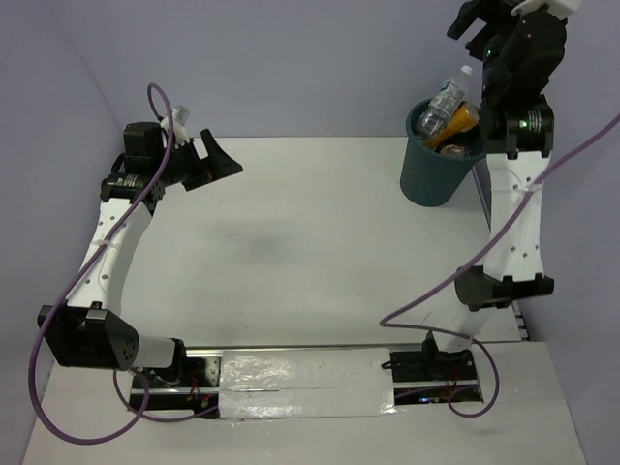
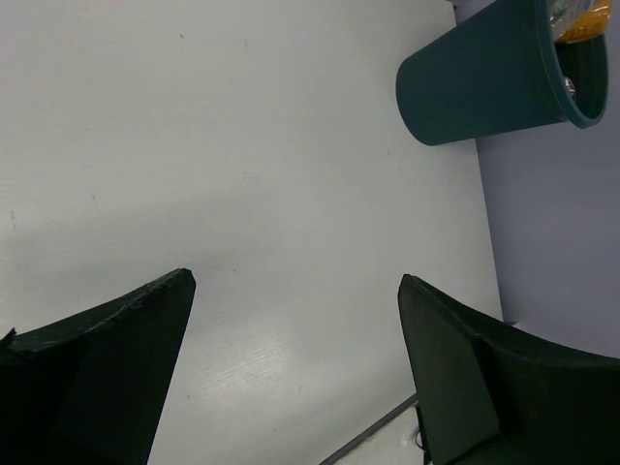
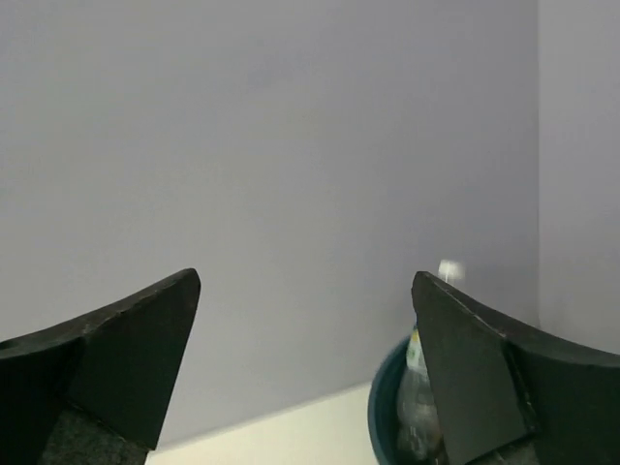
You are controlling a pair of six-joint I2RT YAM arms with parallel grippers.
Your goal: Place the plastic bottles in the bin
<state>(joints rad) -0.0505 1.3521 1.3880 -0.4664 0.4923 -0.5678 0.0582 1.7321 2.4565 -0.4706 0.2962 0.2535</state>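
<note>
Closest to where I stand, the two black-and-white robot arm bases are bolted at the near edge of the white bench (image 1: 291,242), with a strip of shiny silver tape (image 1: 305,383) lying between them. The left arm reaches up the left side of the bench, and its left gripper (image 1: 225,155) hangs above the bare surface with its dark fingers spread wide and nothing between them. At the far right corner stands the dark teal round plastic bin (image 1: 436,179), upright, with tapered sides. The plastic bottles are inside it. A clear bottle with a blue-and-white label and white cap (image 1: 448,97) leans with its neck poking well above the rim. An orange-yellow bottle (image 1: 465,118) lies tilted just beside it, and more clear plastic shows underneath, too jumbled to count. The right arm rises tall beside the bin. Its right gripper (image 1: 480,29) is held high over the opening, fingers wide apart and empty, clear of the labelled bottle's cap.
</note>
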